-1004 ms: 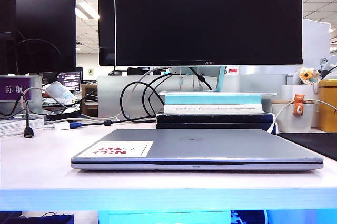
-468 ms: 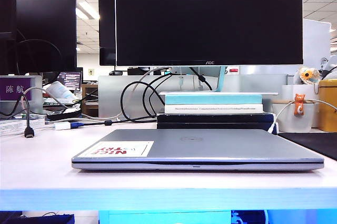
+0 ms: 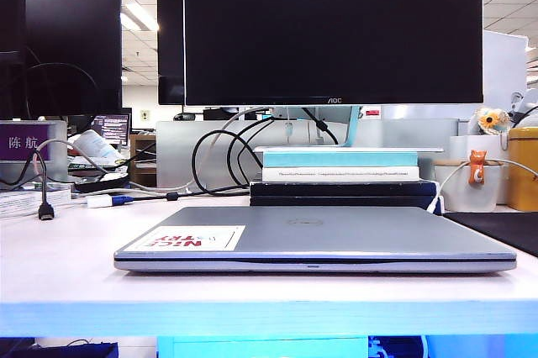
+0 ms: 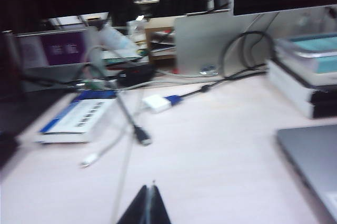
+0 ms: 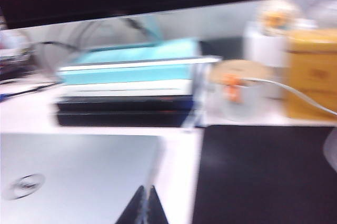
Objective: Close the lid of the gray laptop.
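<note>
Wrist views, left hand [image 4: 148, 205] and right hand [image 5: 145, 206] clenched, empty, gray laptop [image 3: 315, 240] lid [image 3: 336, 230] down

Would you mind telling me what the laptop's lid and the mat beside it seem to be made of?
The lid looks like brushed silver-gray metal or metal-look plastic, with a soft, even sheen. The mat looks like matte black fabric or rubber, without glare.

1. Exterior view: nothing shifts between the earlier pictures and this one.
2. The lid [image 3: 336, 230] lies flat on the laptop [image 3: 315, 262] as before; neither gripper enters that view.
</note>
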Robot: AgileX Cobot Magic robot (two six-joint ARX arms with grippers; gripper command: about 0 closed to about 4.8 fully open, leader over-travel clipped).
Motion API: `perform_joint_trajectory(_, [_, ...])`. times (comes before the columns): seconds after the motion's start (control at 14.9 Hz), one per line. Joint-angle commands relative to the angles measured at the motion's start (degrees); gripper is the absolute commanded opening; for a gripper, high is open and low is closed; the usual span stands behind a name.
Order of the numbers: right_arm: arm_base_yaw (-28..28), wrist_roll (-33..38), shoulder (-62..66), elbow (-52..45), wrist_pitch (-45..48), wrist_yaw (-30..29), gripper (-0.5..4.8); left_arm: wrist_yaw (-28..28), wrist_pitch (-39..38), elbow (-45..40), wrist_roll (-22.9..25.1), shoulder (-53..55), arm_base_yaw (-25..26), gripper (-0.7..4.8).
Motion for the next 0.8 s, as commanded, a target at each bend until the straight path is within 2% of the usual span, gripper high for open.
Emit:
perform_joint_trajectory(0.07, [0.07,-0.37,-0.52,-0.24,1.05,-1.84,-0.02,5.42,-1.57,0.02,-1.97,-0.20,6.78,-0.05])
perform_joint_trajectory(0.13, [0.07,-0.50,-0.52,-0.24,1.09,-1.81,-0.02,5.53,-0.46,0.04,-4.24,-0.20,9.81,-0.05])
perform_joint_trajectory(0.27, [0.07,-1.49,-0.46,-0.24,1.05,-1.77,-0.02,5.44,0.20,0.04,-4.26,-0.20,12.79,-0.05])
perform_joint_trajectory(0.8, [0.13,-1.40,-0.46,-0.26,0.07,-2.84,-0.02,5.46,-0.42,0.04,-4.26,-0.20,12.70,-0.05])
